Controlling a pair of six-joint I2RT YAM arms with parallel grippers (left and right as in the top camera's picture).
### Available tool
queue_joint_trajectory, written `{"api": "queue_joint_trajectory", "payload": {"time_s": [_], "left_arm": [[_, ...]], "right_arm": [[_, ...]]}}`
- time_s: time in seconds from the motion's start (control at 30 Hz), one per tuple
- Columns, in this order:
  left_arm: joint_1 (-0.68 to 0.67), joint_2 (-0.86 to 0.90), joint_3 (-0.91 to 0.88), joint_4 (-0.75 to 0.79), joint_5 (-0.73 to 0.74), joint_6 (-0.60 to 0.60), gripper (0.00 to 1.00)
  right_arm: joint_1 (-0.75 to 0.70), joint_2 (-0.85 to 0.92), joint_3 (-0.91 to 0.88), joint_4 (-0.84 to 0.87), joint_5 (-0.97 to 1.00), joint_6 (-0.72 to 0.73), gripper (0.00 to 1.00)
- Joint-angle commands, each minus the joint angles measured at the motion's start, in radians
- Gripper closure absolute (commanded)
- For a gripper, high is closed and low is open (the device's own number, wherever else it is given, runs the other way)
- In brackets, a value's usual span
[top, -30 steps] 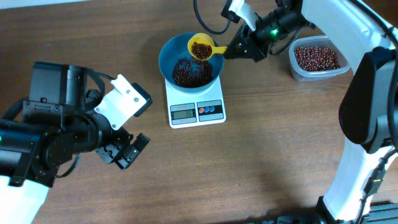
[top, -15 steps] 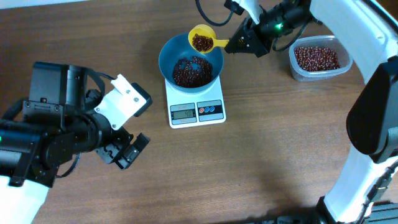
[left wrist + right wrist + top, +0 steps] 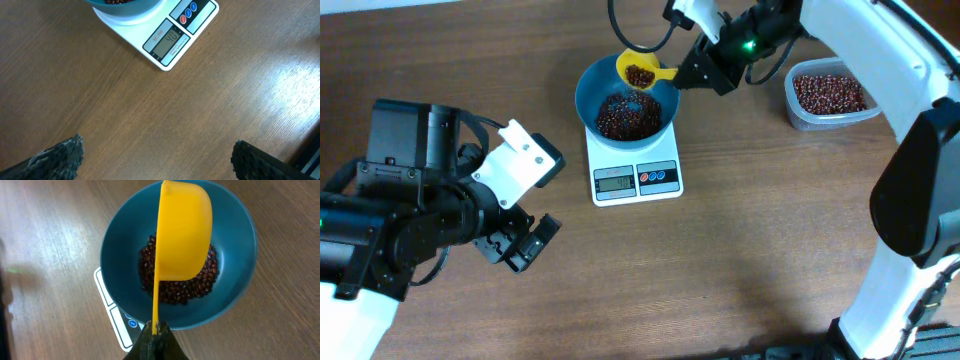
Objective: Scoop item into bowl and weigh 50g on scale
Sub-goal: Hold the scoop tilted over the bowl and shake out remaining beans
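Left arm folded at near left, left tool (image 3: 525,245) with fingers (image 3: 60,157) spread wide. Right arm stretches leftward from far right, right tool (image 3: 688,77) clamped on the handle of a yellow scoop (image 3: 640,72).

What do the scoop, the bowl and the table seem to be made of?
The scoop looks plastic: smooth yellow, soft sheen. The bowl too: even blue, slightly glossy wall. The table is wood or wood-look laminate; grain lines and glare patches show.
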Motion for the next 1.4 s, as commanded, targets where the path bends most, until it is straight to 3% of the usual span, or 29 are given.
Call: {"api": "queue_joint_trajectory", "payload": {"time_s": [0.0, 0.6, 0.7, 0.77, 1.0, 1.07, 1.37], "left_arm": [[0.006, 0.001, -0.008, 0.002, 0.000, 0.016, 0.01], [0.006, 0.001, -0.008, 0.002, 0.000, 0.016, 0.01], [0.006, 0.000, -0.008, 0.002, 0.000, 0.016, 0.01], [0.006, 0.000, -0.008, 0.002, 0.000, 0.016, 0.01], [0.006, 0.000, -0.008, 0.002, 0.000, 0.016, 0.01], [0.006, 0.001, -0.008, 0.002, 0.000, 0.016, 0.01], [0.006, 0.001, -0.008, 0.002, 0.000, 0.016, 0.01]], "right_arm": [[0.006, -0.042, 0.027, -0.006, 0.016, 0.010, 0.96], [0.025, -0.062, 0.037, -0.001, 0.035, 0.197, 0.96], [0.039, -0.054, 0.031, 0.018, 0.145, 0.188, 0.96], [0.051, -0.067, 0.053, 0.014, 0.066, 0.197, 0.96], [0.069, -0.058, 0.042, 0.016, 0.201, 0.196, 0.96], [0.082, -0.068, 0.055, -0.004, 0.126, 0.196, 0.96], [0.084, -0.063, 0.051, -0.014, 0.142, 0.196, 0.96]]}}
